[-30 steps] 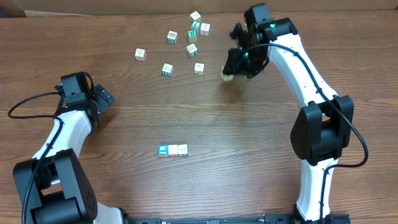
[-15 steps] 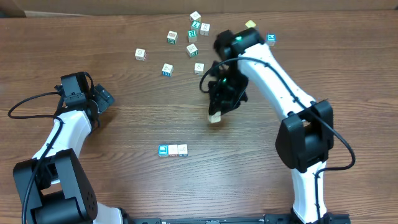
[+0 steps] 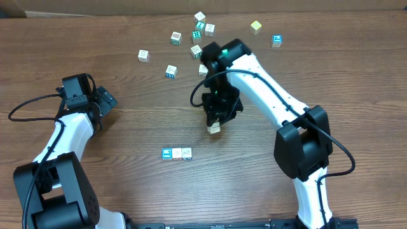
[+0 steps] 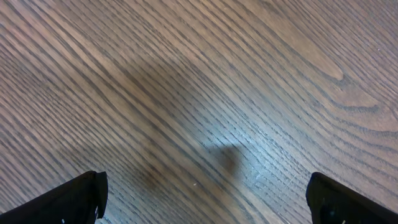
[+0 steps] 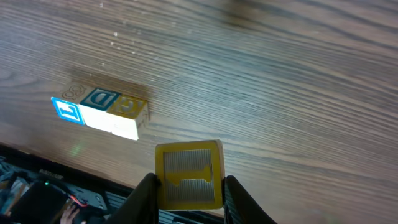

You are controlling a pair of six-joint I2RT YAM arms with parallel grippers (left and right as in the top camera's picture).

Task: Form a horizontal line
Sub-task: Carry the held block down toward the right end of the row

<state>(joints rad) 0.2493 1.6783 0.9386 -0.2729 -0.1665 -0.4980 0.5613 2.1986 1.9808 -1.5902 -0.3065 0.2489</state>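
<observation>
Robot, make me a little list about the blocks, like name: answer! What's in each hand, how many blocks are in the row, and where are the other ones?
right gripper: shut on a cream cube
left gripper: open, holding nothing, off to the side
row: three touching cubes, blue-faced one at its left end in the overhead view
cream cube versus row: apart, not yet joined on
loose cubes: scattered near the far edge
table: brown wood
</observation>
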